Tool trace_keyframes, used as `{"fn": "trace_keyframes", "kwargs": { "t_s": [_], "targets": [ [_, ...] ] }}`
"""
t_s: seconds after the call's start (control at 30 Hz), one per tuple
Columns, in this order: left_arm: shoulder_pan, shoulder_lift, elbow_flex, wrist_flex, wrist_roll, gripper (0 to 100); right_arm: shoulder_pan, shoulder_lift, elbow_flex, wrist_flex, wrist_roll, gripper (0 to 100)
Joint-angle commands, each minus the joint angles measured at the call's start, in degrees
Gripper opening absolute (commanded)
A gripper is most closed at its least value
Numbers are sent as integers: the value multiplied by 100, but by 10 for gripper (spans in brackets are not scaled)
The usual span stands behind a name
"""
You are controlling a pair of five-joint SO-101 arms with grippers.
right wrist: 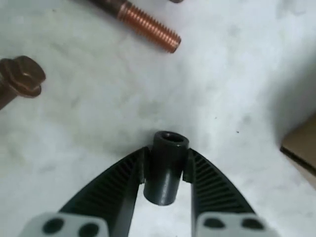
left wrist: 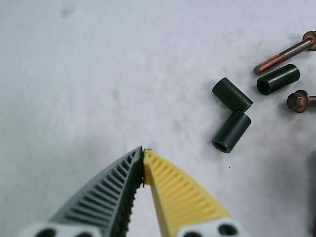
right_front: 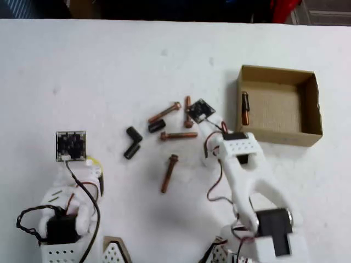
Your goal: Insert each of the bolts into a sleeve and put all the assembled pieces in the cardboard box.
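Note:
My right gripper [right wrist: 165,160] is shut on a short black sleeve [right wrist: 168,143], held upright just above the table. A copper bolt's threaded end [right wrist: 150,24] and another bolt's hex head [right wrist: 22,76] lie beyond it. My left gripper [left wrist: 143,152] is shut and holds nothing, low over bare table. Three loose black sleeves [left wrist: 232,94] [left wrist: 231,131] [left wrist: 278,79] lie off to its side. From above, several copper bolts [right_front: 178,135] [right_front: 169,172] [right_front: 164,112] lie mid-table beside the sleeves [right_front: 132,142]. The cardboard box [right_front: 308,104] holds one assembled piece [right_front: 245,108].
My right arm [right_front: 241,159] stretches from the front edge toward the bolts, close to the box's left wall. My left arm [right_front: 66,219] sits at the front left. The box's corner [right wrist: 301,145] is near my right gripper. The far and left table areas are bare.

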State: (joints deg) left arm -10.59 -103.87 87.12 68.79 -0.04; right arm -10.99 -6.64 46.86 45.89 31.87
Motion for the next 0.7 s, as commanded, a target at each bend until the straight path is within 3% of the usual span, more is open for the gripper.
{"fn": "trace_keyframes", "kwargs": {
  "t_s": [0.0, 0.37, 0.67],
  "targets": [
    [-22, -48, -44, -176, -44, 23, 75, 426, -607, 136, -70, 51],
    [31, -48, -44, -141, -44, 22, 251, 365, -686, 215, -79, 17],
    [549, -48, -97, -141, -53, 22, 295, -1174, 70, 242, -475, 17]
  ]
}}
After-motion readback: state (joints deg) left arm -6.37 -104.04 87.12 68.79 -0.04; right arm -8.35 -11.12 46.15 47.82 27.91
